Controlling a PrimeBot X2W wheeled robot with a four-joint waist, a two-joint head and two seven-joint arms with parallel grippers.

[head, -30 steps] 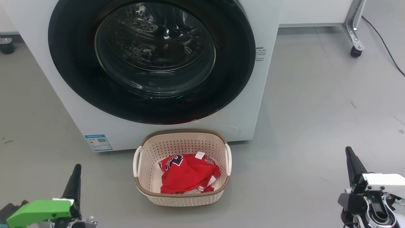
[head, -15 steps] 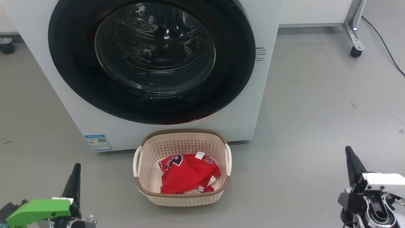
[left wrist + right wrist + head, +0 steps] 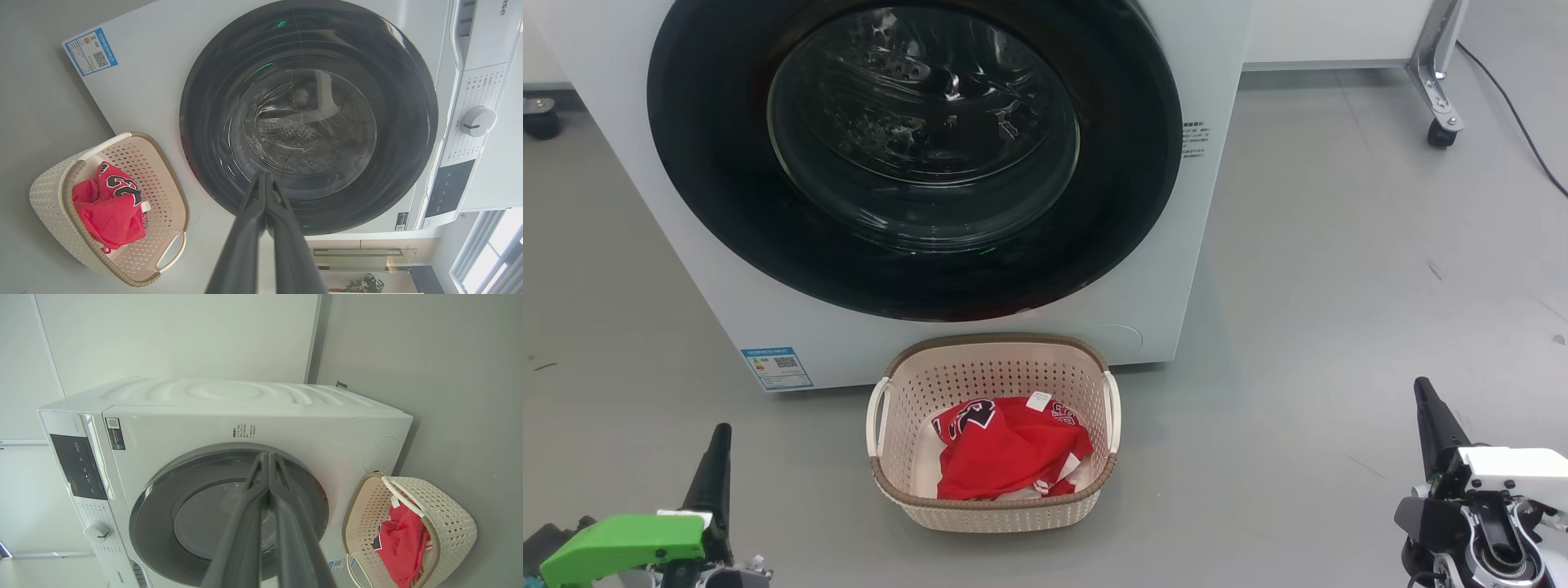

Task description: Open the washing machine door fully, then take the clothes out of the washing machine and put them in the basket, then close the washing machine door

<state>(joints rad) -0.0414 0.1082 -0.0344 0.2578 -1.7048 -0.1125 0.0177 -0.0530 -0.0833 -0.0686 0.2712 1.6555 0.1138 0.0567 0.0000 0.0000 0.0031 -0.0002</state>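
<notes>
Head view, door [image 3: 712, 175] closed, clothes [image 3: 1009, 449] in basket [image 3: 996, 513], left gripper [image 3: 720, 437] and right gripper [image 3: 1423, 392] jaws together, empty

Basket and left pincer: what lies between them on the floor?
Nothing: in the head view, bare grey floor separates the basket from the shut left pincer.

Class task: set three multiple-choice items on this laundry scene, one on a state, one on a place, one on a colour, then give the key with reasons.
1. The washing machine door is: A fully open; B ajar; C closed.
2. The garment lies: A inside the washing machine; B in the basket; C draped over the door.
3. The garment is mainly: A red; B blue; C white.
Key: 1 C, its black ring sits flush against the white front. 2 B, it is heaped within the perforated walls. 3 A, red with black-and-white lettering.
</notes>
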